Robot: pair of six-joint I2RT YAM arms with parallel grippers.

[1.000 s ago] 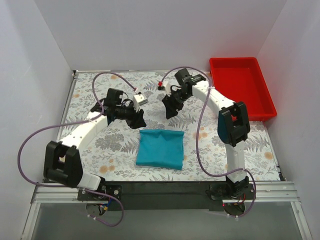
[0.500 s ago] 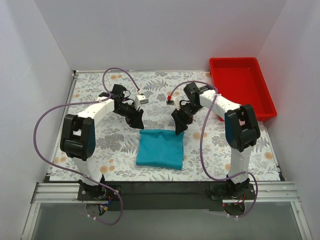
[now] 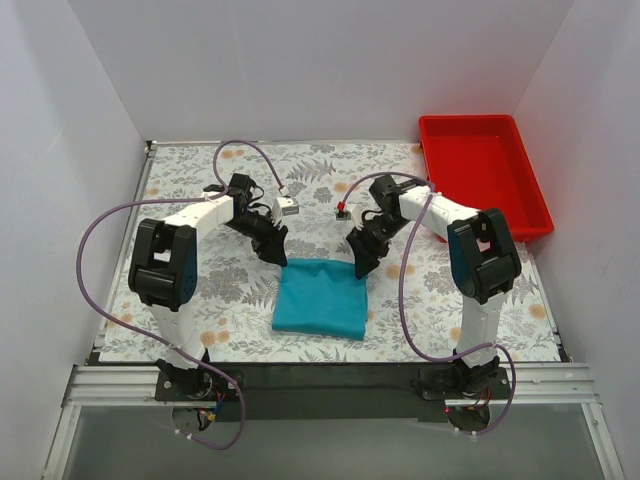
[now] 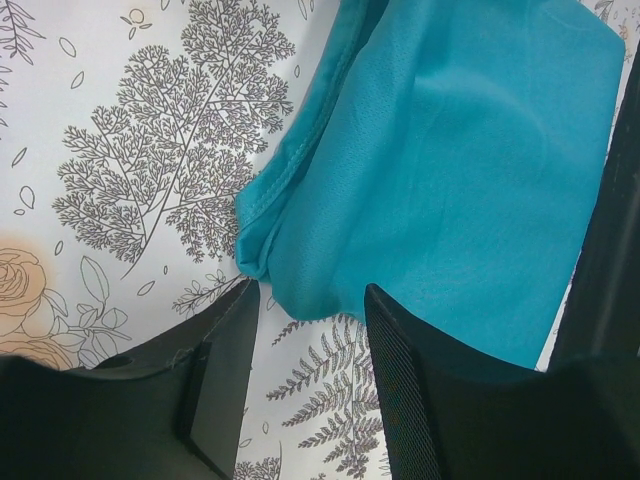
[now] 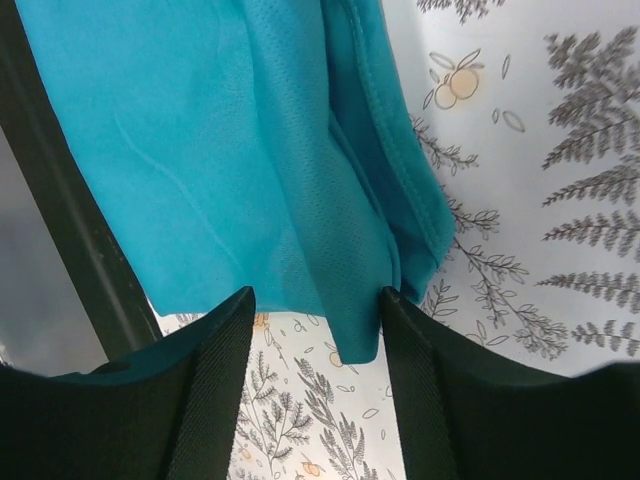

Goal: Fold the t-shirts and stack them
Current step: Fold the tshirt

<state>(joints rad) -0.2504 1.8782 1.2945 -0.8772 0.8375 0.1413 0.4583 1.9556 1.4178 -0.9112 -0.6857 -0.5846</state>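
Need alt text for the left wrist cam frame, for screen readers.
A folded teal t-shirt lies on a white tabletop printed with grey ferns, one corner of it sitting between the black fingers of the left gripper. The jaws stand apart at the bottom of the view, not closed on the fabric.

t-shirt (image 4: 440, 200) | cut off at top edge (both wrist views) | layer count unclear

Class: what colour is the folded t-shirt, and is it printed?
The t-shirt is plain teal-blue with no print, clearest in the left wrist view.
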